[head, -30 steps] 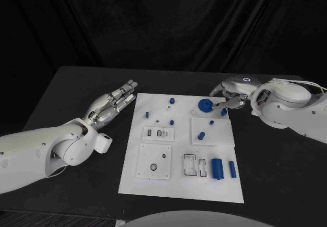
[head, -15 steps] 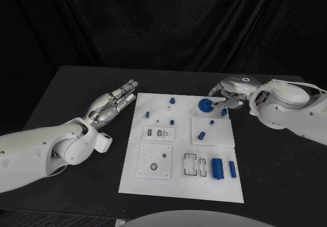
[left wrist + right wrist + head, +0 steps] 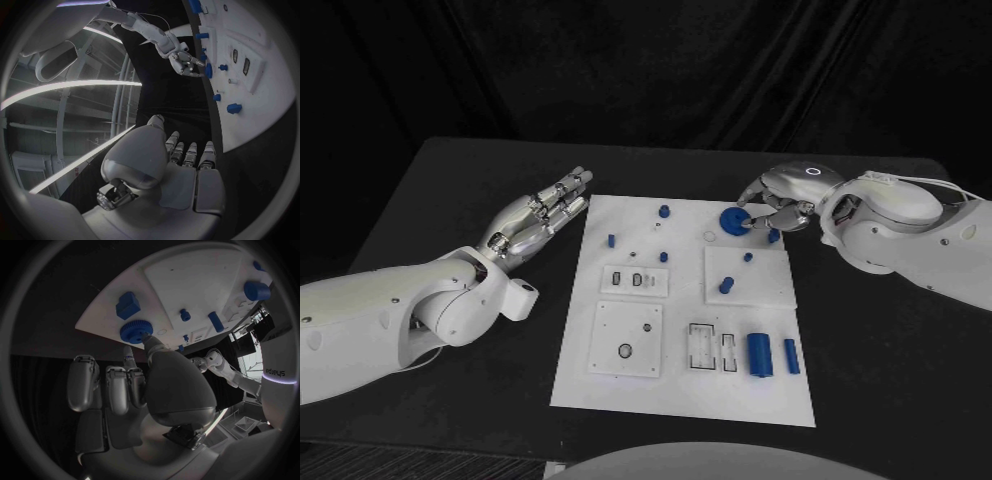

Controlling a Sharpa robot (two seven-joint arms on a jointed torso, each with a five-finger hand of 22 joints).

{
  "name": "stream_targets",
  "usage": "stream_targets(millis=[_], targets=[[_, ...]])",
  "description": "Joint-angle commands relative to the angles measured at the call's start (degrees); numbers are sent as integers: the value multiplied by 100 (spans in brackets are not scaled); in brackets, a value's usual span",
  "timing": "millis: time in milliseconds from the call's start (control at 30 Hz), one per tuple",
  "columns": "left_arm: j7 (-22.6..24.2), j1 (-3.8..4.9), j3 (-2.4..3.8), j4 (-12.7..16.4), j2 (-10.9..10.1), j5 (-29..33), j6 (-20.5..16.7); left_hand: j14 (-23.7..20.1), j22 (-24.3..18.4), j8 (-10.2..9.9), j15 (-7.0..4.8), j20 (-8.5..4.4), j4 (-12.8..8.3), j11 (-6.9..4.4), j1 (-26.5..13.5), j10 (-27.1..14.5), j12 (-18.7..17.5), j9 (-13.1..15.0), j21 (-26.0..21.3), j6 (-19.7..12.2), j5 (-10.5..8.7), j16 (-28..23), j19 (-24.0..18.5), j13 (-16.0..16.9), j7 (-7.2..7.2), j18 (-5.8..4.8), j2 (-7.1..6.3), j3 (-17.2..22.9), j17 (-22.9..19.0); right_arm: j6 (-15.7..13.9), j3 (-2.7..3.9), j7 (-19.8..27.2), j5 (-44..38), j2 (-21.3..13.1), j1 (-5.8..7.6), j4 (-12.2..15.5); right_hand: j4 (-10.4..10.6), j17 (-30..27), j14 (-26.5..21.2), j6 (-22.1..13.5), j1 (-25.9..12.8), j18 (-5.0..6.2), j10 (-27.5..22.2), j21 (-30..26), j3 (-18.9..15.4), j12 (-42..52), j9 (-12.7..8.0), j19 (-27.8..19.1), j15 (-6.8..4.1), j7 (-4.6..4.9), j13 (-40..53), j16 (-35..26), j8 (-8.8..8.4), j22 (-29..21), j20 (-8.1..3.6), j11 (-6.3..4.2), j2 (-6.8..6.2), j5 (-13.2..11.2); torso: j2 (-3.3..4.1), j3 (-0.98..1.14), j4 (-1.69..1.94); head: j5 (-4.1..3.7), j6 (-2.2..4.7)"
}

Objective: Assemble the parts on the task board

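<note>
Head view: right hand [image 3: 772, 212] at the task board's [image 3: 682, 390] far right, fingertip touching the blue gear [image 3: 734, 220], gripping nothing. Left hand [image 3: 535, 220] hovers spread off the board's left edge, empty.

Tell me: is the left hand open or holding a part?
Open. The left hand lies beside the white board with its fingers stretched out straight and nothing in them.
</note>
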Motion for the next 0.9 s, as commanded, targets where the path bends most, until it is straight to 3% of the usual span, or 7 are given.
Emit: stream_targets(millis=[33, 300, 533, 633, 733, 767, 900], targets=[[1163, 12, 4, -1, 11, 30, 86, 19, -6, 14, 41, 49, 11, 55, 67, 2, -38, 6, -20, 9, 36, -21, 4, -8, 31, 93, -7, 36, -10, 23, 3, 15, -40, 35, -35, -38, -30, 1507, 585, 31, -48, -59, 605, 20, -18, 14, 32, 26, -28, 10, 1508, 15, 23, 598, 1, -36, 2, -61, -1, 0, -7, 14, -15], [1150, 11, 4, -17, 26, 30, 117, 19, -6, 14, 41, 49, 11, 55, 67, 2, -38, 6, -20, 9, 36, -21, 4, -8, 31, 93, -7, 36, -10, 97, 3, 25, -40, 116, -70, -125, -26, 1507, 585, 17, -82, -59, 605, 19, -28, 14, 106, 31, -24, 19, 1508, 15, 26, 604, 5, -28, 2, -154, 6, 2, 20, -26, -13], [1136, 11, 4, -26, 30, 30, 137, 19, -6, 13, 51, 57, 7, 63, 73, 2, -38, 5, -20, 6, 37, -21, 4, -8, 39, 93, -6, 46, -10, 122, 3, 52, -41, 145, -98, -144, -69, 1507, 585, 90, -55, -54, 605, -1, -8, 14, 226, 23, -18, 20, 1508, 15, 83, 598, 10, -24, 14, -108, 6, 1, 8, -20, -19], [1126, 11, 4, -32, 31, 30, 142, 19, -6, 12, 61, 65, 5, 71, 77, 2, -38, 5, -20, 4, 38, -21, 4, -8, 46, 93, -3, 56, -10, 97, 3, 85, -41, 157, -112, -156, -129, 1507, 585, 171, -39, -53, 605, -3, 12, 14, 448, 27, -31, -4, 1508, 15, 181, 612, 0, -44, 20, 95, -1, -2, 1, -16, -25], [1116, 11, 4, -39, 33, 30, 147, 19, -6, 12, 61, 65, 5, 71, 77, 2, -38, 5, -20, 4, 38, -21, 4, -8, 46, 93, -3, 56, -10, 48, 3, 132, -41, 168, -121, -170, -219, 1507, 585, 297, -21, -55, 605, 0, 44, 14, 795, 36, -67, -59, 1508, 15, 396, 634, -30, -91, 37, 447, -5, -2, 2, -10, -31], [1113, 11, 4, -40, 34, 30, 149, 19, -6, 12, 63, 67, 5, 73, 77, 2, -38, 4, -20, 1, 38, -21, 4, -8, 48, 93, -2, 58, -10, 26, 3, 146, -41, 170, -123, -173, -269, 1507, 585, 356, -22, -55, 605, -2, 62, 14, 1017, 40, -86, -87, 1508, 15, 601, 644, -54, -123, 51, 696, -4, -2, 3, -9, -32], [1104, 11, 4, -45, 36, 30, 157, 19, -6, 12, 63, 67, 5, 73, 77, 2, -38, 4, -20, 1, 38, -21, 4, -8, 48, 93, -2, 58, -10, -70, 3, 212, -41, 177, -130, -180, -343, 1507, 585, 320, -52, -66, 605, 27, 118, 14, 1476, 71, -131, -148, 1508, 15, 1000, 689, -100, -182, 73, 1049, -3, 1, 5, -9, -40]])
